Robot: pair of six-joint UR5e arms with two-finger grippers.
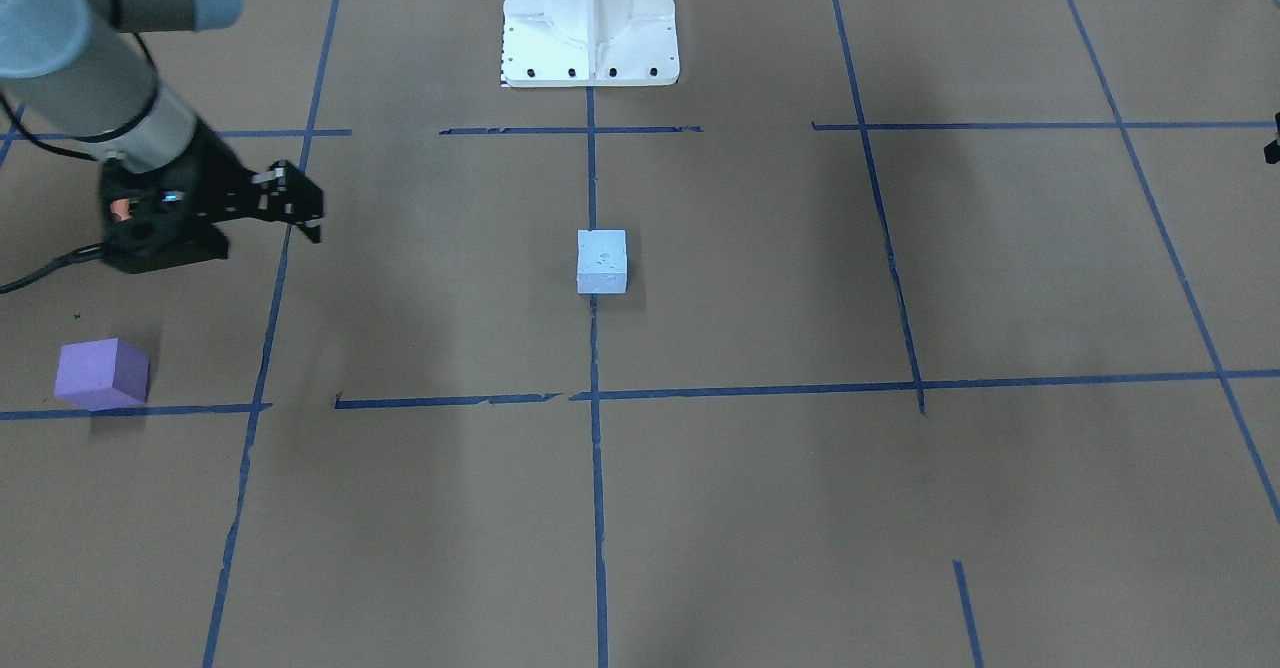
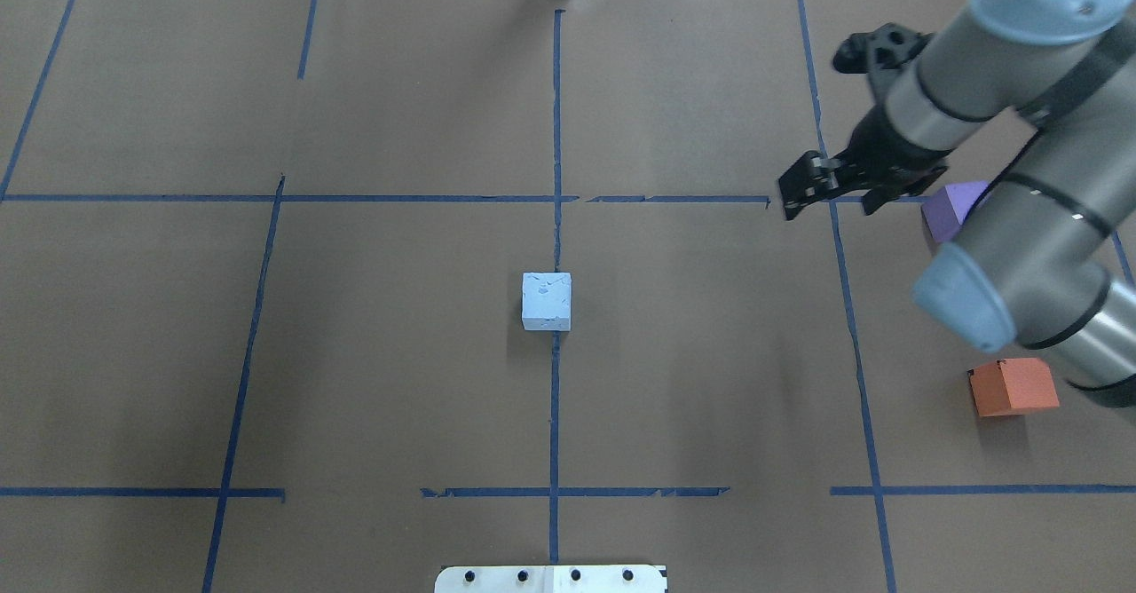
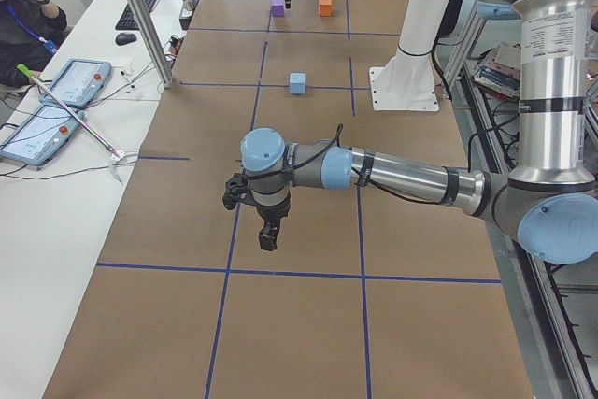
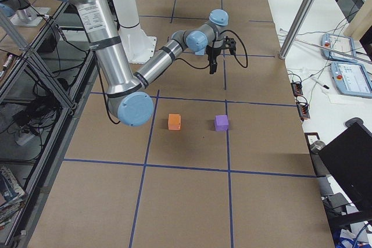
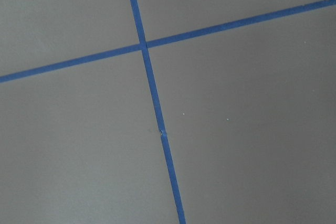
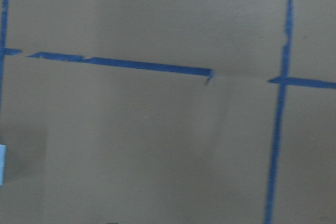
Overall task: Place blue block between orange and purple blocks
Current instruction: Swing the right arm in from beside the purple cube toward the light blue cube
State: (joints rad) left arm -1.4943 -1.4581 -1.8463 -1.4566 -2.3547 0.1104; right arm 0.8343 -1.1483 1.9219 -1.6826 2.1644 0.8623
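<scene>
The light blue block (image 2: pixel 546 301) sits at the table's middle on a tape line; it also shows in the front view (image 1: pixel 601 261) and as a sliver at the left edge of the right wrist view (image 6: pixel 1 163). The purple block (image 2: pixel 951 209) and the orange block (image 2: pixel 1013 386) lie apart at the right side, partly under my right arm. My right gripper (image 2: pixel 794 198) hangs empty above the table left of the purple block, its fingers are open. My left gripper (image 3: pixel 268 235) shows only in the exterior left view, far from the blocks; it is open.
Blue tape lines divide the brown paper table into squares. The white robot base (image 1: pixel 590 23) stands at the table's near edge behind the blue block. Operators' tablets (image 3: pixel 70 81) and cables lie on the white side bench.
</scene>
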